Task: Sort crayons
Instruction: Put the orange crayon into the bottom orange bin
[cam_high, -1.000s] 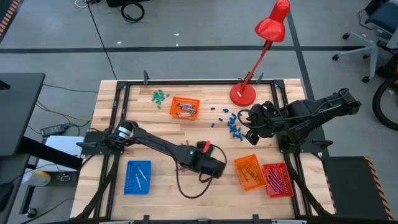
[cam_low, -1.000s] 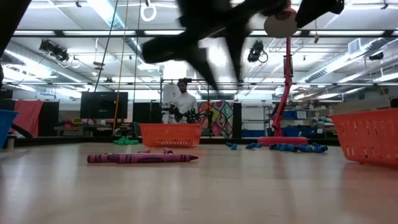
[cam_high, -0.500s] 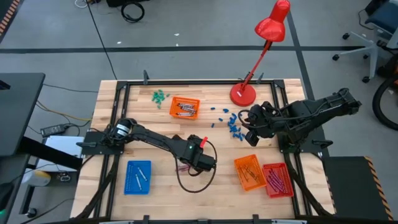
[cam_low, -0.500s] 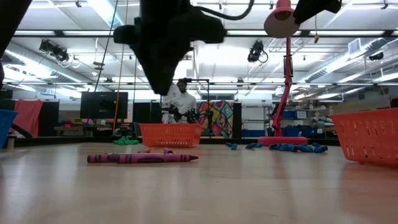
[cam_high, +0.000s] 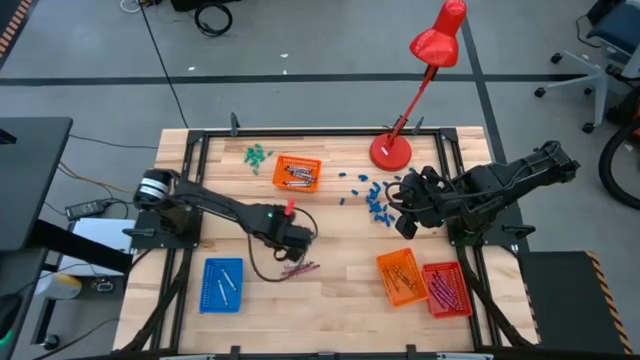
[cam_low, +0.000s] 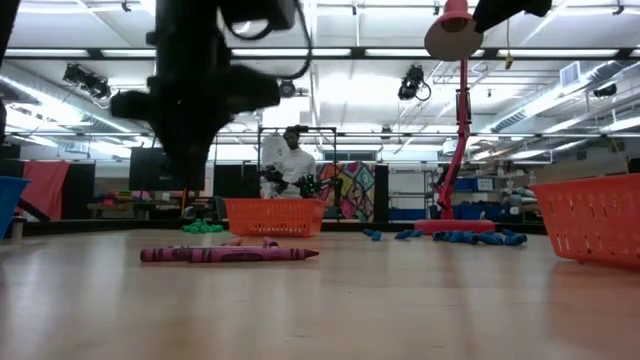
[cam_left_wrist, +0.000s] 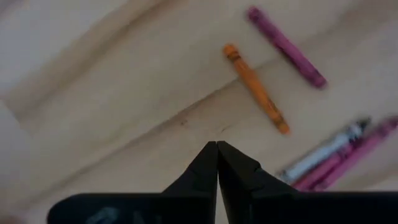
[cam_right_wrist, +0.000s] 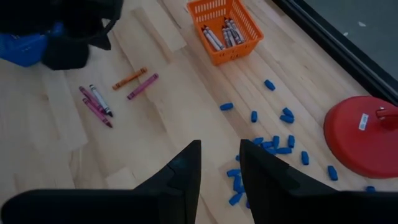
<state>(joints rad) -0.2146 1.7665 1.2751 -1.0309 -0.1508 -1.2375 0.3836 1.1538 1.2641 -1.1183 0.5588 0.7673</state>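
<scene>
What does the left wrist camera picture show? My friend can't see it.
The left gripper, its two dark fingers shut together and holding nothing, points at a wooden table. Beyond it lie loose crayons: an orange crayon, a magenta crayon, and a small bunch of one grey-white crayon with more magenta ones.

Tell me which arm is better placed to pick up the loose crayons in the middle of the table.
Left. Its tool hovers right beside the loose crayons, shut and empty. The right tool waits open over the blue pieces, farther away.
</scene>
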